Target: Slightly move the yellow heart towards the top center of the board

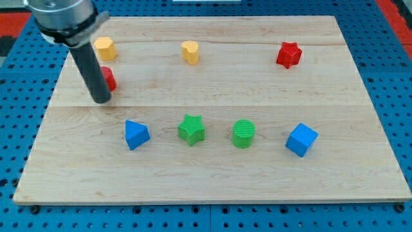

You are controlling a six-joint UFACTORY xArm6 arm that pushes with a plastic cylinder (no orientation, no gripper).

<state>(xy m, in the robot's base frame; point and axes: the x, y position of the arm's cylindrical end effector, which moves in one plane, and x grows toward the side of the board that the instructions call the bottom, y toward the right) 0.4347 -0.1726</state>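
The yellow heart (pixel 190 51) lies near the view's top, a little left of the board's centre. My tip (pixel 101 100) rests on the board at the view's left, far to the left of and below the heart. It stands just in front of a red block (pixel 108 78), which the rod partly hides, so its shape is unclear. A yellow hexagon-like block (pixel 104 48) lies above the red block, beside the rod.
A red star (pixel 289 55) lies at the top right. Along the lower row, from left to right: a blue triangle (pixel 136 135), a green star (pixel 192 129), a green cylinder (pixel 243 133), a blue cube (pixel 301 139). The wooden board (pixel 212 180) sits on a blue pegboard.
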